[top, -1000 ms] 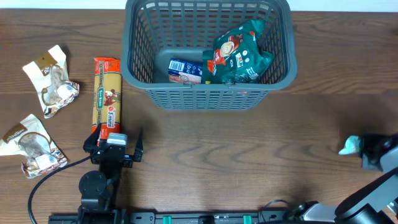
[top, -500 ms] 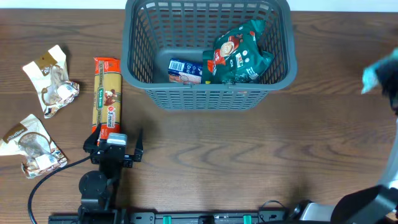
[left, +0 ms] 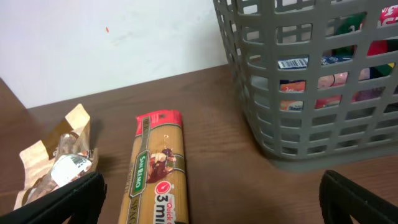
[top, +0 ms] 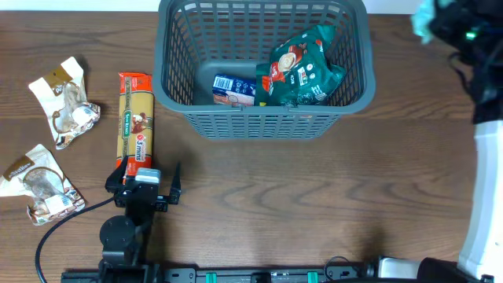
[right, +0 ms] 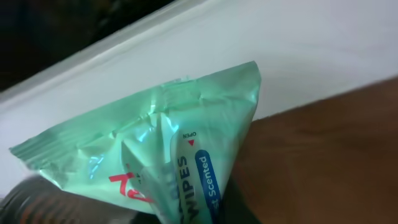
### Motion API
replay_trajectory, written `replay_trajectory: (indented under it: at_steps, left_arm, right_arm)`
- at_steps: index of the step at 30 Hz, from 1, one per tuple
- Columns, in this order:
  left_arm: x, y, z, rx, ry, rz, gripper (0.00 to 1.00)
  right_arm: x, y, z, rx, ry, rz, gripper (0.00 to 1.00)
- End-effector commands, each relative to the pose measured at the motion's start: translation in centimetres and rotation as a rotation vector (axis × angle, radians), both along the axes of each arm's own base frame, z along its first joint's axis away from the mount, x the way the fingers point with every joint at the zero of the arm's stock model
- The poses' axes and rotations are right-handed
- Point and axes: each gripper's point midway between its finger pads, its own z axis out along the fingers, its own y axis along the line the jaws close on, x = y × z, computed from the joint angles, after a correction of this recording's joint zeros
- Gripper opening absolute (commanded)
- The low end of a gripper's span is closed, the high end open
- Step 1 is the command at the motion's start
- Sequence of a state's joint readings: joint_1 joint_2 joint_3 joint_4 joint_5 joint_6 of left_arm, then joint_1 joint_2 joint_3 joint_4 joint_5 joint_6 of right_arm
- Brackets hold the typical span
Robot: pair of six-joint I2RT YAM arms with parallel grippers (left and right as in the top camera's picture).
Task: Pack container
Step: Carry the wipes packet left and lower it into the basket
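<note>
Looking outward from our near edge of the dark brown wooden bench [top: 314, 212], we see the left gripper [top: 147, 179] sitting low, its jaws spread fully wide with nothing between them. Left of it lies a crumpled beige and clear snack wrapper [top: 38, 185], and a second crumpled wrapper [top: 63, 101] lies farther back. Just ahead of the gripper, a long yellow spaghetti packet with red ends [top: 134, 126] lies flat, pointing away from us. To its right, toward the far side of the bench, stands the large dark grey plastic basket [top: 259, 122] with lattice walls. Inside it we see a small blue and white carton [top: 233, 89] beside a dark green foil pouch [top: 302, 67]. Farthest away, to the right of the basket and apart from it, the right gripper [top: 442, 20] is clamped tight on a mint-green plastic packet of wipes [right: 155, 155].
</note>
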State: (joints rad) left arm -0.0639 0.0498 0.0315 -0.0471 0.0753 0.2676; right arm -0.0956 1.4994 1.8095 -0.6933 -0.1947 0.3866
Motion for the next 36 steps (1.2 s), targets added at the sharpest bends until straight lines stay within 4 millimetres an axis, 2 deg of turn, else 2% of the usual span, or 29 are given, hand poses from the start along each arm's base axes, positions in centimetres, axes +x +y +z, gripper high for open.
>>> replay_trajectory:
  at_steps: [1,4,15,24,30,36]
  left_arm:
    - [-0.1,-0.3,-1.5,0.012,0.034,-0.018,0.99]
    - [-0.1,-0.3,-1.5,0.012,0.034,-0.018,0.99]
    - [-0.1,-0.3,-1.5,0.012,0.034,-0.018,0.99]
    - [-0.1,-0.3,-1.5,0.012,0.034,-0.018,0.99]
    - [-0.1,-0.3,-1.5,0.012,0.034,-0.018,0.99]
    - [-0.1,-0.3,-1.5,0.012,0.034,-0.018,0.99]
  right_arm:
    - [0.4,4.6,0.3,-0.059,-0.017,0.138,0.01]
    - [0.7,8.2,-0.7,-0.058,0.005,0.22,0.02]
    - [1.1,18.1,-5.4,-0.096,0.094,0.444,0.01]
    - [0.6,22.2,-9.3,-0.115,0.189,0.554,0.02]
    - [-0.9,24.9,-12.2,-0.184,0.258,0.667,0.01]
    - [-2.6,26.9,-16.3,-0.258,0.362,0.793,0.02]
